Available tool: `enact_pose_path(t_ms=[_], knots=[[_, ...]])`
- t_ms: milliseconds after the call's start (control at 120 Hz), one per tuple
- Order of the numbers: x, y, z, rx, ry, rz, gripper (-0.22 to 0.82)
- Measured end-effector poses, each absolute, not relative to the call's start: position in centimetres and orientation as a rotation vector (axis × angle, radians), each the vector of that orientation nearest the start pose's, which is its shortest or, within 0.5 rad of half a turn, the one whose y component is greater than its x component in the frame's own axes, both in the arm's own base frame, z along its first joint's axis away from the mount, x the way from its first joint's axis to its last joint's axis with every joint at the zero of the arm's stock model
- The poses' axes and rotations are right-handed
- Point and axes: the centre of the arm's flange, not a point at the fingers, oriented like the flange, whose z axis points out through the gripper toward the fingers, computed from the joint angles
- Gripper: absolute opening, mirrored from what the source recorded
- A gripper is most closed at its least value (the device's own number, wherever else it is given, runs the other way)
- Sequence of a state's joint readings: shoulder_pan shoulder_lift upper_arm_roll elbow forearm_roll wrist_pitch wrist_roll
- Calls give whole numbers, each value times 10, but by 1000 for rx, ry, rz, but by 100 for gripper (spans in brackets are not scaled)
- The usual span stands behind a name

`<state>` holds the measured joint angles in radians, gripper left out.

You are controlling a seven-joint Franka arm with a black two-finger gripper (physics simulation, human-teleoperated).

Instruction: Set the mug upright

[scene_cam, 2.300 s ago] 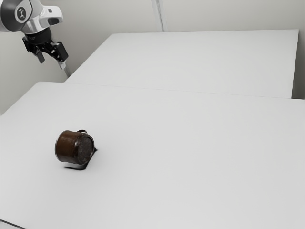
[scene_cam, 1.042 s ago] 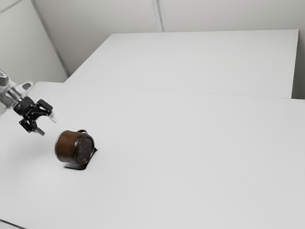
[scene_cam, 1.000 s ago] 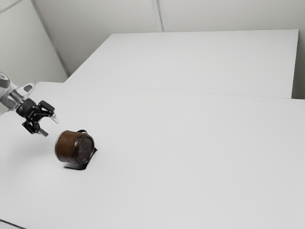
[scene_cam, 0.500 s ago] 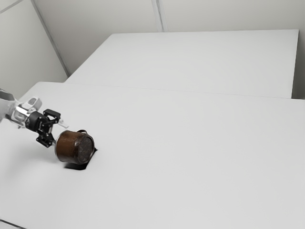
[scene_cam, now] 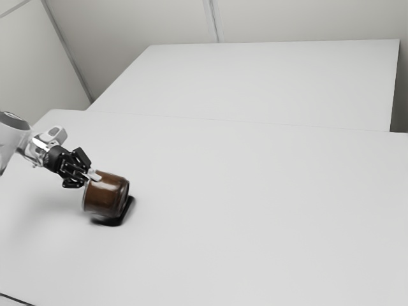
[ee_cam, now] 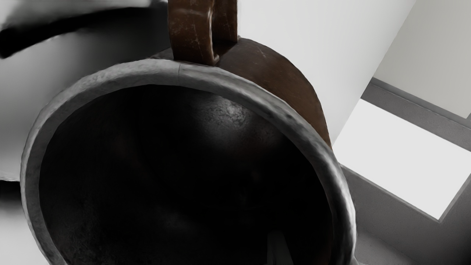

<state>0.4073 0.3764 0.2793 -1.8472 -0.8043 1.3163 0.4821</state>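
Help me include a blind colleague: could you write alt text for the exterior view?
A brown mug is tipped over at a white table, with a robot arm's black gripper at its rim. The arm reaches in from the exterior view's left.

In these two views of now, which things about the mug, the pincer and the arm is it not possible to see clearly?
- Floor of the mug: wrist view, lost in darkness.
- Handle: wrist view, partly cut off by the edge.
- Whether the pincer grips the mug: exterior view, too small.
- Arm: exterior view, cut off by the left edge.
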Motion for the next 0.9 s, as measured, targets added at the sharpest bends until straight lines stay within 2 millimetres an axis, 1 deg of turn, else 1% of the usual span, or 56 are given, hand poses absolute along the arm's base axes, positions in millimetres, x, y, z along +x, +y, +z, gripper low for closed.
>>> enact_pose_path(t_ms=[167, 225, 350, 458, 533, 575, 717, 825, 900], knots=[[484, 262, 322, 2035, 432, -357, -12], [486, 261, 326, 2056, 429, -353, -14], [502, 243, 354, 2238, 354, -340, -15], [511, 230, 381, 2421, 281, -315, -16], [519, 213, 392, 2544, 214, -320, -17], [525, 200, 395, 2610, 174, -322, -17], [549, 147, 395, 2824, 30, -289, -17], [557, 125, 401, 2960, -21, -228, -17], [557, 114, 405, 3019, -24, -194, -18]])
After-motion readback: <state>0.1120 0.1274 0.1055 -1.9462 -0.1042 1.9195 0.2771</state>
